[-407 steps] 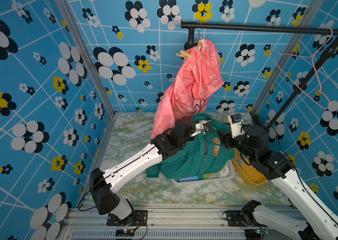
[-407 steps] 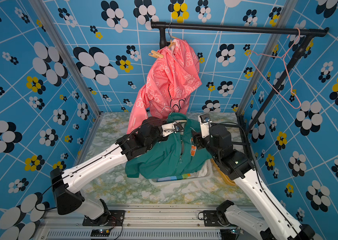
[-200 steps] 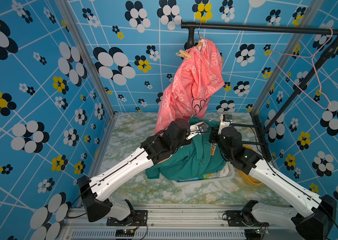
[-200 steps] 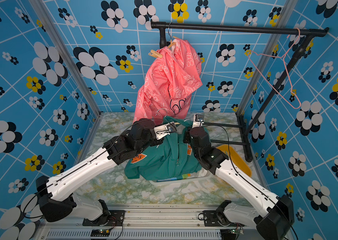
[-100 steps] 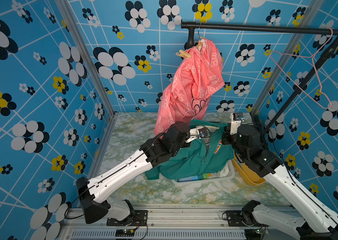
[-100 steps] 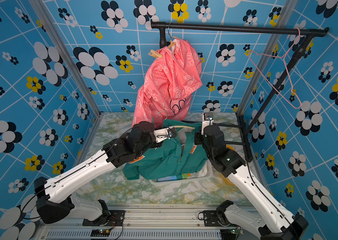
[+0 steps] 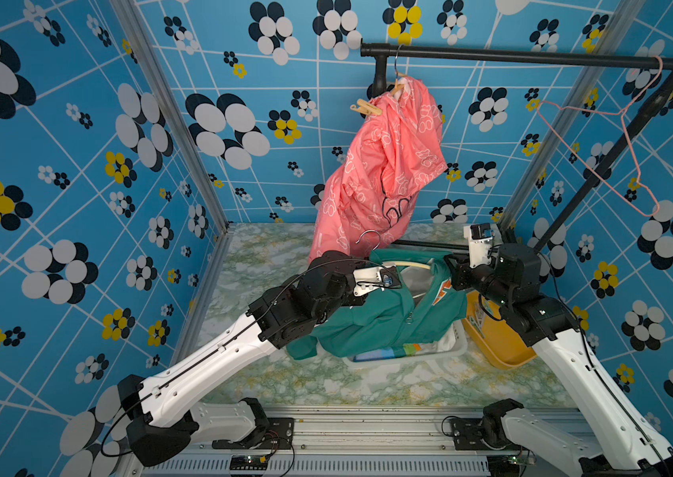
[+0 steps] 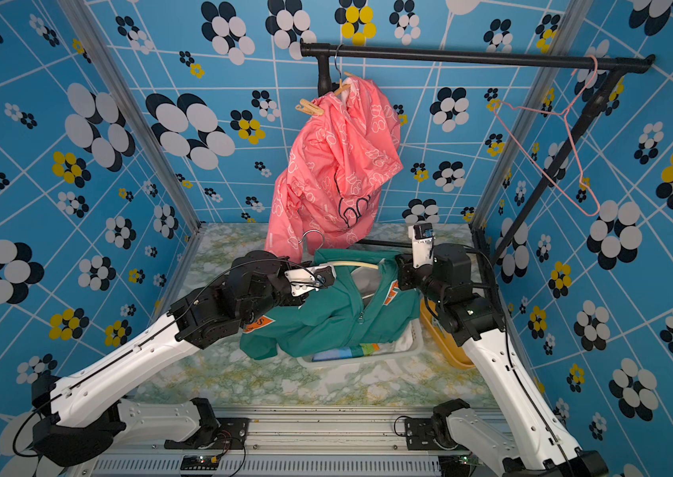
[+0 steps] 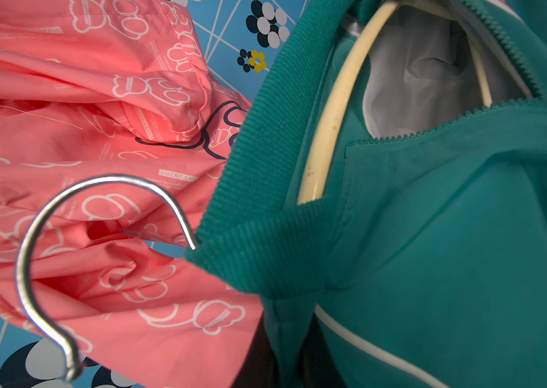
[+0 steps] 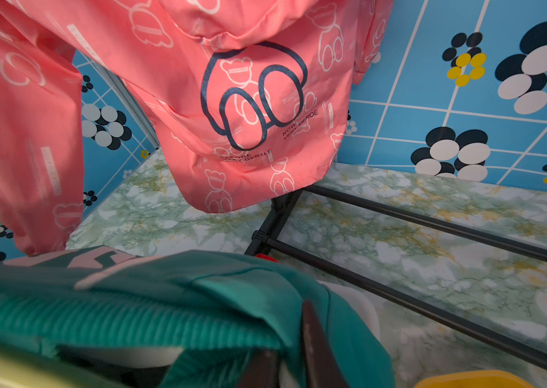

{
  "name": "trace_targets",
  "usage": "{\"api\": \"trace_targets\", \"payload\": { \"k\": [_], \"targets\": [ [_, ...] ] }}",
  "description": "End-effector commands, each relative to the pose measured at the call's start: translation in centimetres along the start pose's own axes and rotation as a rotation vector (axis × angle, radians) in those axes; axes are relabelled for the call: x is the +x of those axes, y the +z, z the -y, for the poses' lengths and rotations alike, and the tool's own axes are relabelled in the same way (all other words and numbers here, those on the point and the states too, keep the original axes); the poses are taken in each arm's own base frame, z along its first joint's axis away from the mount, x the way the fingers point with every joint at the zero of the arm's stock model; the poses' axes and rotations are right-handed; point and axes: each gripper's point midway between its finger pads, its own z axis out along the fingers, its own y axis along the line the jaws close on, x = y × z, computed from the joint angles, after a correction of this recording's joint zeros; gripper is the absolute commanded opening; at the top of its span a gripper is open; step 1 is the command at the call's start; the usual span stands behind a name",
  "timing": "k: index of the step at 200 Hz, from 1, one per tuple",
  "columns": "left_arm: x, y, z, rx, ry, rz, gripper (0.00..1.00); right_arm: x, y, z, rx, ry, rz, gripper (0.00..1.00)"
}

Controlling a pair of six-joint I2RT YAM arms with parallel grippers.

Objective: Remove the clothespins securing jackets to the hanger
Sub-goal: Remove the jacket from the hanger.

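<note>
Fabric of the teal jacket (image 7: 388, 326) is pinched tight in the left gripper (image 7: 391, 282) at one shoulder. The garment droops over a white basket (image 7: 456, 345) on its cream hanger (image 7: 407, 266). Behind, the pink jacket (image 7: 388, 165) hangs from the rail (image 7: 533, 55), with tan clothespins (image 7: 365, 108) clipped at its top. The right gripper (image 7: 452, 270) sits at the teal jacket's other shoulder, jaws nearly together; what they pinch I can't tell.

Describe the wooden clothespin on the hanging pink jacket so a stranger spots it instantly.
Find the black clothes rail up top; the pink jacket hangs near its left end. The clothespin is the tan wooden clip jutting sideways from the jacket's top edge, left of the hanger hook.
</note>
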Motion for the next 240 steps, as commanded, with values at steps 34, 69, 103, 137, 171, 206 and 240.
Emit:
{"api": "trace_targets", "payload": {
  "k": [34, 69, 103, 137, 171, 206, 240],
  "targets": [
    [5.8, -4.3, -8.4, -0.293, -0.172, -0.136, 0.0, 4.0, -2.1, 8.0, 0.262, 0.117, -0.028, 0.15],
    [5.1, -3.6, -7.5, -0.236, -0.198, -0.09, 0.0, 4.4, -1.0, 7.3, 0.202, 0.13, -0.043, 0.15],
    [2.0, -6.3, -7.1, -0.155, -0.261, 0.108, 0.0, 5.4, 1.4, 5.9, 0.08, 0.192, -0.067, 0.15],
    [-1.3, -9.0, -5.7, -0.012, -0.306, 0.292, 0.0, 5.5, 3.1, 4.6, -0.013, 0.235, -0.066, 0.15],
    [-1.9, -8.6, -5.9, -0.007, -0.308, 0.304, 0.0, 3.2, 1.9, 1.2, -0.145, 0.198, -0.003, 0.42],
    [0.2, -5.1, -6.6, -0.084, -0.282, 0.146, 0.0, 0.9, -2.9, -3.8, -0.287, 0.066, 0.098, 0.68],
    [1.1, -3.6, -7.0, -0.128, -0.242, 0.081, 0.0, 0.9, -5.4, -4.9, -0.328, 0.051, 0.129, 0.72]
  ]
}}
